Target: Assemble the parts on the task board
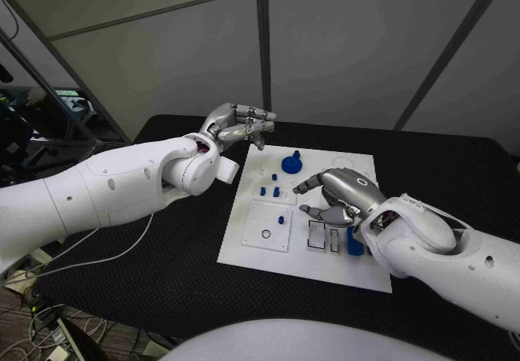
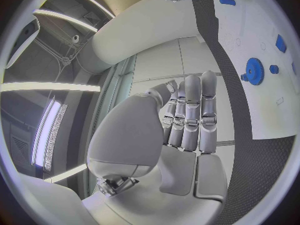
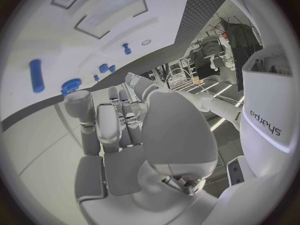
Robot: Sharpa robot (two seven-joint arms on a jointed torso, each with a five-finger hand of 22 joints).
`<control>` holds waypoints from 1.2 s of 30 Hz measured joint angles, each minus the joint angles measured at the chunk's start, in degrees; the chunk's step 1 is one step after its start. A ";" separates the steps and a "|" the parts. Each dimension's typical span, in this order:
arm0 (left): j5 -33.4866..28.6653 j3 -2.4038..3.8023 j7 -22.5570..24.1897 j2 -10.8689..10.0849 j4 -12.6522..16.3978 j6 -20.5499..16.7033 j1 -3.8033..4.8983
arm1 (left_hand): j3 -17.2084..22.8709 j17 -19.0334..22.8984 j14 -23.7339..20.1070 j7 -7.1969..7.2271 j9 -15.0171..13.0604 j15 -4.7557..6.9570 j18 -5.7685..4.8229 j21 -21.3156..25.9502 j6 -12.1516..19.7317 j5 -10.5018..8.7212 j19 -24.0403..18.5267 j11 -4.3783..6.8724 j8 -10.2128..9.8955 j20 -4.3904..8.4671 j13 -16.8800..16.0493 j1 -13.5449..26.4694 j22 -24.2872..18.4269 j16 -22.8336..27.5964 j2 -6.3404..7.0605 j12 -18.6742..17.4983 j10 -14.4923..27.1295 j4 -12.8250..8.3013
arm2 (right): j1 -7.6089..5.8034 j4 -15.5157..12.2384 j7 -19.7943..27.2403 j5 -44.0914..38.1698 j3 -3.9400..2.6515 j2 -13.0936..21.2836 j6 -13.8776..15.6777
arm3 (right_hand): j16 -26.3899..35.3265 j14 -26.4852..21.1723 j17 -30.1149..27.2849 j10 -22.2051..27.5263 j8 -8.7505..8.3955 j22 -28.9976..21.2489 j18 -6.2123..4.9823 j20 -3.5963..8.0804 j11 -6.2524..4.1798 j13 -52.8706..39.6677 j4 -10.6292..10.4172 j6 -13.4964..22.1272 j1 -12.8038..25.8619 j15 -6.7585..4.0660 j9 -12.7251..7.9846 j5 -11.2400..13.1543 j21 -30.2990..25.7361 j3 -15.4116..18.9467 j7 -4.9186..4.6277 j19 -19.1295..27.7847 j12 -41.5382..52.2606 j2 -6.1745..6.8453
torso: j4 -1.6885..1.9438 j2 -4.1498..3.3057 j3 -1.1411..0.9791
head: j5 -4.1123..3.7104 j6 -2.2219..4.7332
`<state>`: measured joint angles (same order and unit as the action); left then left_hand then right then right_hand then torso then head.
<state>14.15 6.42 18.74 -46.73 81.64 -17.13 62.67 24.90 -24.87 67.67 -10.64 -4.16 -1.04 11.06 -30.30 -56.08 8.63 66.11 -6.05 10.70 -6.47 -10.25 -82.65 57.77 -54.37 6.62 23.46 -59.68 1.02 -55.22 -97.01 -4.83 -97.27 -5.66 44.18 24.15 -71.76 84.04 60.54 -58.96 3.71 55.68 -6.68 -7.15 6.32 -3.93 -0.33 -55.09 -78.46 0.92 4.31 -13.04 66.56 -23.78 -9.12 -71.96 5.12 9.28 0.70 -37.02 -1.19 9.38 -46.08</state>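
Task board (image 1: 298, 259): white rectangular plate, flat at the middle of the black desk (image 1: 455, 173). Surface carries a blue gear (image 1: 291, 162) near the far end, small blue pegs (image 1: 269, 191) at centre, a square inset plate with a ring outline (image 1: 267, 226), and a blue block (image 1: 355, 242) beside rectangular slots. Left robot hand (image 1: 238, 122): raised just beyond the board's far left corner, fingers curled together, nothing held. Right robot hand (image 1: 338, 194): poised over the board's middle, fingers bent, nothing visibly held.
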 measured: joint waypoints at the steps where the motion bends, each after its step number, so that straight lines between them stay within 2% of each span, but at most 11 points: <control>1: 0.00 -0.01 -0.01 -0.02 -0.01 0.02 0.00 | 0.00 0.00 0.00 0.00 0.00 0.00 0.01 0.00 0.00 0.00 0.00 0.00 0.00 0.00 0.00 0.00 0.00 0.00 0.00 0.00 0.00 0.00 | -0.43 0.03 -0.25 0.38 -0.35 0.54 -0.31 | 0.23 0.00 -0.34 0.48 0.00 -0.33 0.01 0.13 -0.07 0.00 -0.06 0.60 0.11 0.00 -0.09 0.00 -0.31 0.53 0.27 0.13 0.01 0.11 | -0.04 0.02 0.00 | -0.23 0.15; 5: 0.01 -0.04 -0.04 -0.10 -0.03 0.13 0.00 | 0.00 0.00 0.00 0.00 0.00 0.00 0.00 0.00 0.00 0.00 0.00 0.00 0.00 0.00 0.00 0.00 0.00 0.00 0.00 0.00 0.00 0.00 | -2.31 1.10 -1.16 1.56 -1.28 2.46 -2.40 | 0.22 0.00 -0.82 1.51 0.00 -0.81 0.01 0.21 0.12 0.00 -0.15 0.87 0.13 0.00 -0.09 0.00 -0.50 2.21 0.50 0.21 0.67 0.13 | -0.19 0.09 0.01 | -1.45 0.81; 7: 0.01 -0.07 -0.04 -0.08 -0.08 0.14 0.00 | 0.00 0.00 0.00 0.00 0.00 0.00 0.00 0.00 0.00 0.00 0.00 0.00 0.00 0.00 0.00 0.00 0.00 0.00 0.00 0.00 -0.01 0.00 | -2.91 2.01 -1.39 1.89 -1.50 3.25 -3.32 | 0.22 0.00 -0.81 1.90 0.00 -0.83 0.01 0.21 -0.04 0.00 -0.16 0.87 0.13 0.00 -0.09 -0.22 -0.50 3.04 0.50 0.21 0.91 0.13 | -0.25 0.14 0.03 | -1.96 1.06; 11: 0.01 -0.15 0.00 0.05 -0.35 0.13 -0.01 | 0.00 0.00 0.00 0.00 0.00 0.00 0.01 0.00 0.00 0.00 0.00 0.00 0.00 0.00 0.00 0.00 0.00 0.00 0.00 0.00 -0.01 0.00 | -3.45 3.43 -1.62 2.25 -1.63 4.23 -5.12 | 0.37 0.00 -1.29 2.98 0.00 -1.22 0.00 0.20 0.22 0.00 -0.32 1.05 0.13 0.00 0.02 -0.77 -0.98 4.88 0.68 0.20 1.68 0.13 | -0.28 0.17 0.07 | -2.67 1.41; 15: 0.02 -0.24 0.09 0.09 -0.52 0.09 -0.03 | 0.00 -0.01 0.00 0.00 -0.01 0.00 0.00 0.00 0.00 0.00 0.00 0.00 0.00 0.00 0.00 0.00 0.00 0.00 0.00 0.00 -0.01 0.00 | -3.72 3.88 -1.82 2.10 -1.68 4.44 -7.28 | 0.55 0.00 -1.73 3.59 0.00 -1.43 0.01 0.21 0.04 0.01 -0.63 1.09 0.13 0.00 0.11 -0.77 -1.17 6.46 0.72 0.20 2.35 0.13 | -0.28 0.16 0.05 | -3.32 1.69; 23: 0.02 -0.29 0.22 0.09 -0.49 0.08 -0.03 | 0.00 -0.01 0.00 0.00 -0.01 0.00 0.01 0.00 0.00 0.00 0.00 -0.01 0.00 0.00 0.00 0.00 0.00 0.00 0.00 0.00 -0.02 0.00 | -3.81 4.55 -3.07 0.73 -1.70 4.17 -13.10 | 0.55 0.00 -1.93 3.61 0.01 -1.63 0.01 0.21 0.03 -0.07 -0.95 0.88 0.11 0.00 0.19 -0.77 -1.42 7.87 0.94 0.20 3.30 0.11 | -0.25 0.07 0.05 | -3.49 1.55; 25: 0.02 -0.29 0.24 0.06 -0.47 0.07 -0.03 | 0.00 -0.01 0.00 0.00 -0.01 0.00 0.01 0.00 0.00 0.00 0.00 -0.01 0.00 0.00 0.00 0.00 0.00 0.00 0.00 0.00 -0.02 0.00 | -3.81 4.77 -3.42 0.35 -1.70 3.85 -14.43 | 0.55 0.00 -1.93 3.60 0.01 -1.63 0.01 0.21 0.02 -0.10 -1.04 0.88 -0.26 0.00 0.28 -0.77 -1.42 8.13 0.94 0.20 3.84 -0.26 | -0.25 0.07 0.05 | -3.49 1.47; 28: 0.02 -0.30 0.26 0.05 -0.43 0.07 -0.03 | 0.00 -0.01 0.00 0.00 -0.01 0.00 0.01 0.00 0.00 0.00 0.00 -0.01 0.00 0.00 0.00 0.00 0.00 0.00 0.00 0.00 -0.02 0.00 | -3.81 5.08 -3.82 -0.16 -1.70 3.41 -15.89 | 0.55 0.00 -2.04 3.59 0.11 -1.63 0.01 0.21 0.01 -0.14 -1.06 0.67 -0.59 0.00 0.33 -0.77 -1.42 8.46 1.14 0.20 4.37 -0.58 | -0.25 0.07 0.05 | -3.46 1.32; 30: 0.02 -0.30 0.27 0.05 -0.41 0.07 -0.03 | 0.00 -0.01 0.00 0.00 -0.01 0.00 0.01 0.00 0.00 0.00 0.00 0.00 0.00 0.00 0.00 0.00 0.00 0.00 0.00 0.00 -0.02 0.00 | -3.82 5.28 -4.03 -0.44 -1.70 3.22 -16.59 | 0.55 0.00 -2.17 3.17 0.27 -1.52 0.01 0.21 -0.40 -0.13 -1.06 0.20 -0.87 0.00 0.41 -0.77 -1.42 8.46 0.94 0.20 4.85 -0.86 | -0.21 0.07 0.06 | -3.40 1.20; 36: 0.02 -0.30 0.30 -0.02 -0.40 0.06 -0.03 | 0.00 -0.01 0.00 0.00 -0.02 0.00 0.00 0.00 0.00 0.00 0.00 0.00 0.00 0.00 0.00 0.00 0.00 0.00 0.00 0.00 -0.03 0.00 | -3.82 6.00 -4.73 -1.31 -1.70 2.59 -18.02 | 0.89 0.00 -2.55 2.01 0.51 -0.80 0.01 0.73 -0.71 -0.13 -1.06 -0.88 -2.00 0.00 0.61 -0.77 -1.28 8.46 0.41 -0.33 5.89 -2.00 | -0.20 0.07 0.06 | -3.16 0.98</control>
<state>14.18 6.12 19.04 -46.75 81.24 -17.07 62.64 24.90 -24.89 67.67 -10.64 -4.18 -1.04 11.06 -30.30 -56.09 8.63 66.11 -6.06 10.70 -6.46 -10.25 -82.65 57.77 -54.37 6.62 23.46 -59.71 1.03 -59.04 -91.01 -9.56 -98.58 -7.36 46.77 6.12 -70.87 84.04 57.99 -56.95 4.22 54.88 -6.67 -6.42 5.61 -4.06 -1.38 -55.97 -80.46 0.92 4.92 -13.82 65.29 -15.32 -8.71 -72.29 11.01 7.28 0.50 -36.95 -1.13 6.22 -45.10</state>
